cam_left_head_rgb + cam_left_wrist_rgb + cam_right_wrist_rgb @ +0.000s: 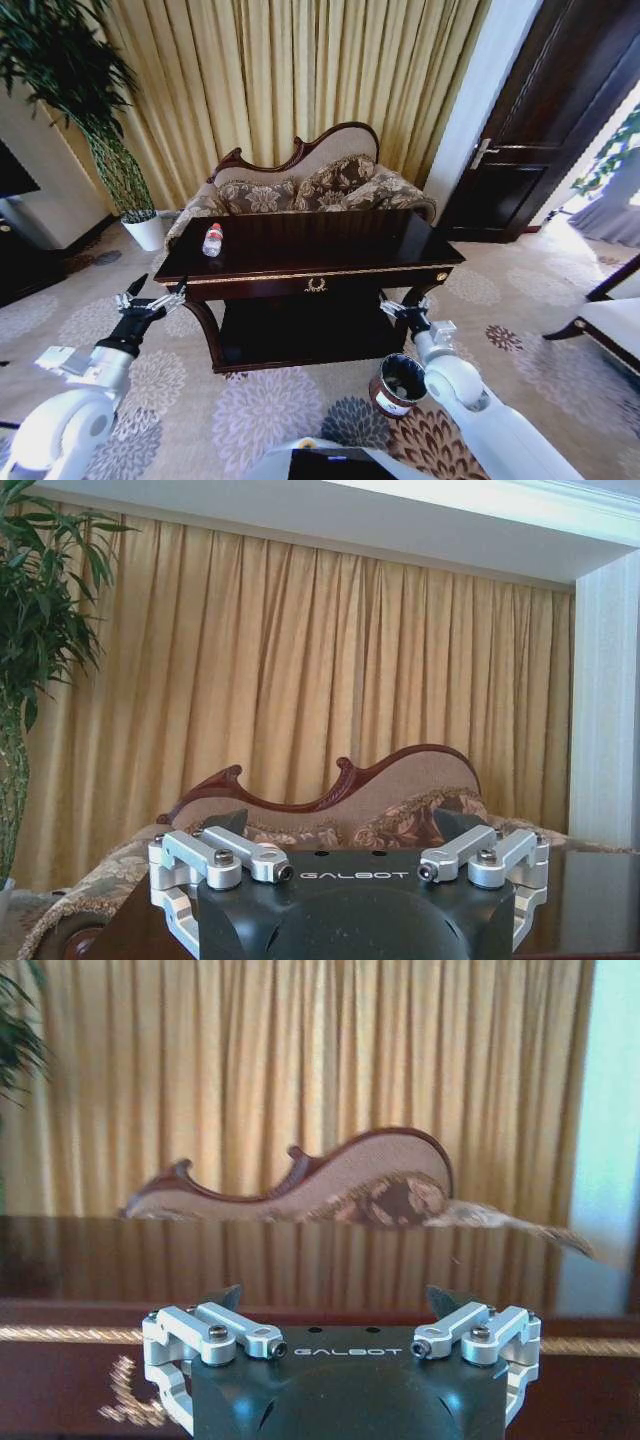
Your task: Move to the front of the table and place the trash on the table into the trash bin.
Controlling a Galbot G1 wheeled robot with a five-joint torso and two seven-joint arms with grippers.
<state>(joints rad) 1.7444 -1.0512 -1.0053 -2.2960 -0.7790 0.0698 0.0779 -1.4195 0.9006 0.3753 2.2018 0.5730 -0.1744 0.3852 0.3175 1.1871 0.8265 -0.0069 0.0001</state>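
A: Head view first; where are the grippers?
B: The left gripper (pixel 152 296) hangs with its jaws spread and empty, in front of the table (pixel 330 262) at its left corner; the water bottle (pixel 212 240) stands upright on the top, beyond those jaws and slightly to their right; the right gripper (pixel 405 310) hangs below the table's right front edge, jaws parted too, the trash bin (pixel 397 384) on the carpet below them.
A: Left wrist view?
B: Fingertips (pixel 228 822) wide apart, nothing between; sofa (pixel 330 805) and curtain (pixel 300 670) lie ahead.
A: Right wrist view?
B: Jaws open on air; the gold emblem (pixel 125 1392) sits low beside them.
A: How will the bottle handle?
B: Probably light, smooth and thin-walled; I'd grip its midsection gently.
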